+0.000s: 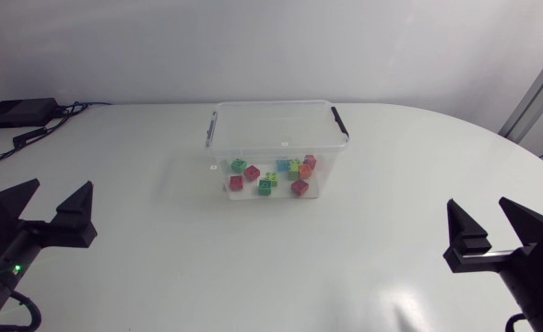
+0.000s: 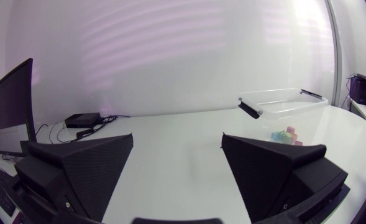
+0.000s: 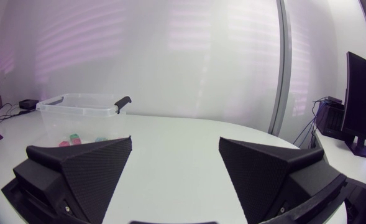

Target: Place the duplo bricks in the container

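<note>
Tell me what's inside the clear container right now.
Loose duplo bricks lie on the container floor: red, green, orange, blue, yellow-green. They bunch together, so any underneath are hidden.
</note>
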